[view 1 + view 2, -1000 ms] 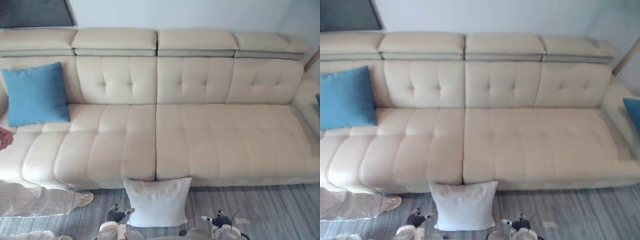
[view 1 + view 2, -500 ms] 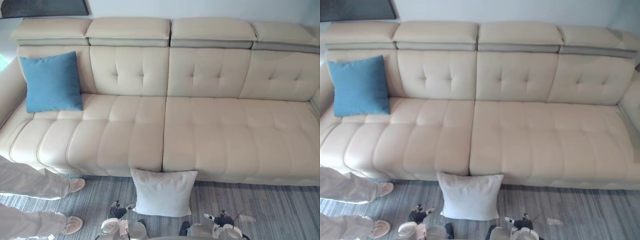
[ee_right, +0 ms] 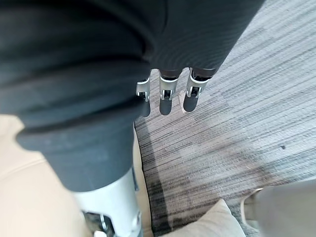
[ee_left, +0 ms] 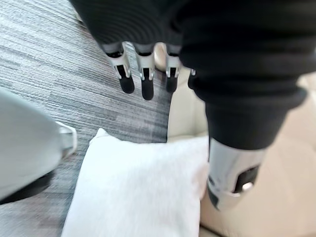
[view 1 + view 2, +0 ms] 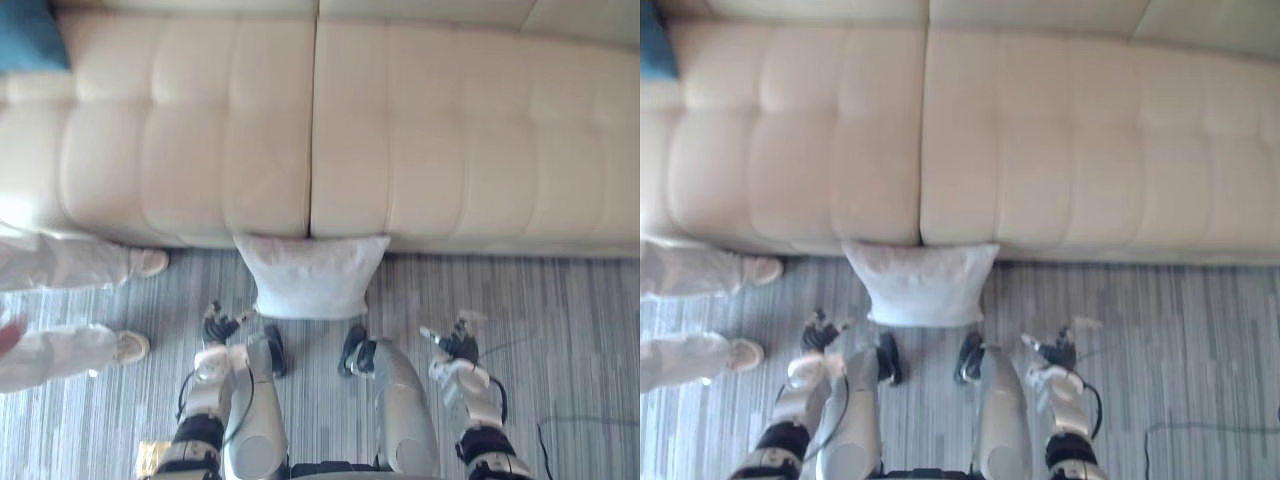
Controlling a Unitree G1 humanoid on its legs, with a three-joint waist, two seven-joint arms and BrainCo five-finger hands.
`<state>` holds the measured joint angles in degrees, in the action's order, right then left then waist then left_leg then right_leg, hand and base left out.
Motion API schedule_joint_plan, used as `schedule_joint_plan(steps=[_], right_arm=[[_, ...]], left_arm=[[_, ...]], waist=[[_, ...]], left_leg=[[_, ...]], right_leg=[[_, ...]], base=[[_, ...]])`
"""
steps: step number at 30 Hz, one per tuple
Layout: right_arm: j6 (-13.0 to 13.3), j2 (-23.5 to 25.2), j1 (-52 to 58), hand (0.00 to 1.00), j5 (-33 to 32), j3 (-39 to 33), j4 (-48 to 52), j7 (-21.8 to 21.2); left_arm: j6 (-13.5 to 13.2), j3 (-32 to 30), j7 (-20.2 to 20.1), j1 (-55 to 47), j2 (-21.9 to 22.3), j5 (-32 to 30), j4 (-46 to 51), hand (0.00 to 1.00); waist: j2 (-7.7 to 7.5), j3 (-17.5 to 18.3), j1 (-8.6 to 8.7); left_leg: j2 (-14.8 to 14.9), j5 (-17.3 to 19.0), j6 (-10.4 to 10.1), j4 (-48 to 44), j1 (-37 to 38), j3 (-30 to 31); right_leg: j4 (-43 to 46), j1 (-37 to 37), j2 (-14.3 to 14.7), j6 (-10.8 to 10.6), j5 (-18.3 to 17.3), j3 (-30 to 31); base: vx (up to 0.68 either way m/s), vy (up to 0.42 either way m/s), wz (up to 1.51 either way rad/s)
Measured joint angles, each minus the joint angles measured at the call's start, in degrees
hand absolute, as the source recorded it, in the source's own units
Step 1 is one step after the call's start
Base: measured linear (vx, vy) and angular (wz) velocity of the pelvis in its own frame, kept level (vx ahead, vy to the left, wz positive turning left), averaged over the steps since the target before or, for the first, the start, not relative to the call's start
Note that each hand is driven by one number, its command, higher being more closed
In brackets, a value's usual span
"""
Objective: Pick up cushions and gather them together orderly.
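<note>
**White cushion on floor at sofa front; both hands unoccupied**

Item 1. A white cushion [image 5: 312, 277] is recorded on the floor [image 5: 560, 340], set against the front of a cream sofa [image 5: 450, 130], directly below the seam between two seat sections. It is touched by neither hand.

Item 2. A blue cushion [image 5: 28, 38] is seen in the head views at the left end of the sofa seat, well apart from the white one.

Item 3. The left hand [image 5: 222, 325] is held low over the floor, near the white cushion's left lower corner. Its fingers [image 4: 147, 84] are extended straight, and nothing is held in them. In the left wrist view the white cushion's face is shown close, lying past the thumb and resting against the sofa front.

Item 4. The right hand [image 5: 455, 345] is held over the floor to the right of the cushion, clear of it. Its fingers [image 3: 167, 98] are likewise straight and nothing is grasped. In the right wrist view one corner of the white cushion is shown beside the sofa edge.

Item 5. A person's legs [image 5: 50, 265] in pale trousers and light shoes are noted on the floor at the left, by the sofa front.
</note>
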<state>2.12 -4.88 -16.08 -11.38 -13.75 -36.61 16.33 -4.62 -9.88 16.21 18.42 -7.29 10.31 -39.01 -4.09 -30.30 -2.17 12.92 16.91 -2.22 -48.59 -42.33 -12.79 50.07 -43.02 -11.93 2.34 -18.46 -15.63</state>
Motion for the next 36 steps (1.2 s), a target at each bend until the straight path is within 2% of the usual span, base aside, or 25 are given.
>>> schedule_joint_plan(steps=[6, 13, 17, 20, 22, 32, 36], right_arm=[[0.3, -1.2, -15.9, 0.0, -0.2, 0.2, 2.2, 2.2], [0.5, -1.7, -27.9, 0.0, -0.6, 3.0, 2.2, 3.3], [0.5, 0.6, -32.2, 0.0, -0.6, 3.4, 2.1, 4.0], [0.8, 2.5, -33.4, 0.0, -0.6, 5.4, 2.0, 4.1], [1.9, 2.6, -34.0, 0.0, -0.4, 7.4, 2.0, 4.1], [1.8, 2.6, -29.6, 0.0, 0.2, 8.3, 1.8, 4.6], [1.8, 2.6, -27.0, 0.0, 0.2, 10.0, 1.8, 4.5]], left_arm=[[-0.1, -1.6, 2.3, 12.0, -0.9, 2.2, 0.8, 0.0], [-0.1, -1.2, 2.7, 20.7, -0.8, 2.2, 2.6, 0.0], [-0.1, 0.6, 3.5, 24.1, -0.2, 2.2, 2.6, 0.0], [-1.3, 0.7, 5.7, 24.8, 1.5, 2.1, 4.2, 0.0], [-1.9, 0.3, 7.3, 24.7, 1.1, 2.1, 4.6, 0.0], [-1.9, 0.7, 7.6, 21.6, 1.3, 0.9, 4.5, 0.0], [-1.6, 0.0, 8.4, 19.5, 1.2, 1.0, 4.4, 0.0]], waist=[[0.08, -1.9, 0.32], [0.12, -2.0, 0.41], [0.13, -2.0, 0.59], [0.12, -2.0, 0.68], [0.12, -2.0, 0.79], [0.04, -1.9, 1.31], [0.07, -1.9, 1.32]], left_leg=[[1.2, 0.1, 0.2, -8.8, -18.2, 2.5], [0.5, -2.1, 0.4, -10.1, -28.1, 3.8], [-0.1, -3.3, 0.5, -9.6, -31.5, 4.0], [-0.2, -3.5, 0.4, -9.4, -31.7, 4.1], [-0.6, -4.4, 0.4, -7.9, -31.2, 4.1], [-1.3, -7.2, 1.3, -1.4, -23.8, 2.3], [-1.4, -7.9, 1.2, 0.6, -19.9, 1.8]], right_leg=[[9.0, -17.2, -1.2, 1.2, -0.9, -0.5], [11.1, -26.4, -2.4, 1.5, -0.6, -1.4], [11.2, -29.8, -3.0, 2.4, 0.1, -1.7], [11.3, -30.1, -3.0, 2.9, 0.3, -1.8], [10.1, -29.7, -3.0, 2.2, 1.0, -1.9], [3.4, -23.2, -2.0, 0.8, 4.6, -1.3], [1.0, -19.5, -1.3, 1.2, 5.6, -1.2]], base=[[-0.07, -0.057, 0.08], [-0.06, -0.028, 0.09], [-0.04, -0.007, 0.11], [-0.03, 0.012, 0.05], [-0.05, 0.027, 0.05], [-0.08, 0.04, -0.03], [-0.08, 0.024, -0.09]])
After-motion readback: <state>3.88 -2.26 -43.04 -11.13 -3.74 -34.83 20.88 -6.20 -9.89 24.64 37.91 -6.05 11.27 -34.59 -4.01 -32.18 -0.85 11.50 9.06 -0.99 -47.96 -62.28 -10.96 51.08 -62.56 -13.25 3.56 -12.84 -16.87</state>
